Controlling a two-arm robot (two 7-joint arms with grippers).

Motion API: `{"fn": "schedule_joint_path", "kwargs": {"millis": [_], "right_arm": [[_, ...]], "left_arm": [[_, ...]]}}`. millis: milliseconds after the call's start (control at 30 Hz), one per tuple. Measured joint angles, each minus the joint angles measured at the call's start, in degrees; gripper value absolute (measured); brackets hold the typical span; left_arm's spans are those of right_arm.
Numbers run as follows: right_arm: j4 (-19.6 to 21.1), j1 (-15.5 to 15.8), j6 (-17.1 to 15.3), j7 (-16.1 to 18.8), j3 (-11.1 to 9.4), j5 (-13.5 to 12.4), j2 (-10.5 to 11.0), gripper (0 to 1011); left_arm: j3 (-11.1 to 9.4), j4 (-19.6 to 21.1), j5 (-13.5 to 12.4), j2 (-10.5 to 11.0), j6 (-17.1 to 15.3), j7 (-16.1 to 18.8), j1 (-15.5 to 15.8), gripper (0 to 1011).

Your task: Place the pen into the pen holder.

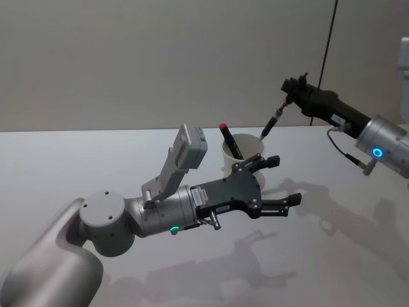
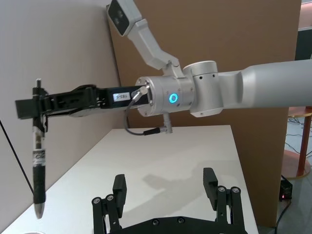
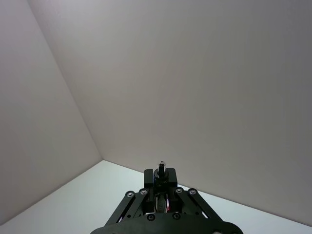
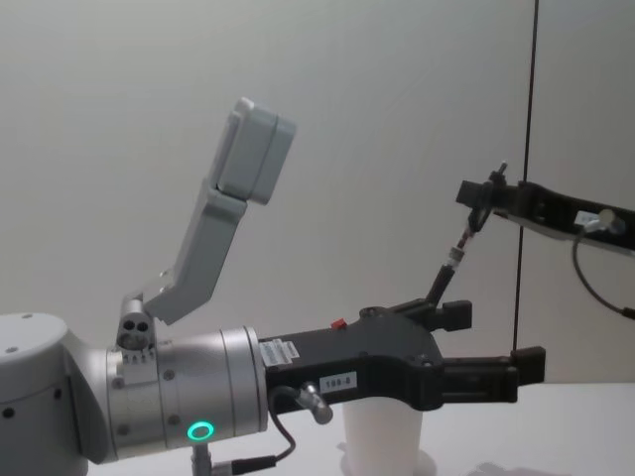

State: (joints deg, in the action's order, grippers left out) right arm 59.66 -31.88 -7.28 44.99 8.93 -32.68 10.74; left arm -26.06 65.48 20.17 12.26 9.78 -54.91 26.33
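Almost Home: Pen Held Over the Holder

Already one red-capped marker (image 1: 228,141) was stood inside the pen holder (image 1: 246,148). The pen (image 1: 271,123) was clamped near its top by the right pincer (image 1: 291,91) and hung tip-down below it, over the holder's far rim; lowering and release were judged outstanding. The left pincer (image 1: 284,182), fingers spread apart and empty, was held just before the holder on the desk (image 1: 77,166).

Lab-like room: bare white table (image 1: 77,166), plain walls (image 1: 160,57).
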Motion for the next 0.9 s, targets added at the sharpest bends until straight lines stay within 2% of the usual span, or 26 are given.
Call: {"fn": "schedule_joint_path", "kwargs": {"millis": [467, 900], "right_arm": [[-10.1, -5.5, 5.0, 0.9, 2.7, 2.6, -2.2, 143], [-16.9, -8.5, 8.6, 0.1, 5.0, 4.8, -3.9, 143]], "left_arm": [[0.0, 0.0, 0.0, 0.0, 0.0, 0.0, 0.0, 1003], [0.0, 0.0, 0.0, 0.0, 0.0, 0.0, 0.0, 1003]]}}
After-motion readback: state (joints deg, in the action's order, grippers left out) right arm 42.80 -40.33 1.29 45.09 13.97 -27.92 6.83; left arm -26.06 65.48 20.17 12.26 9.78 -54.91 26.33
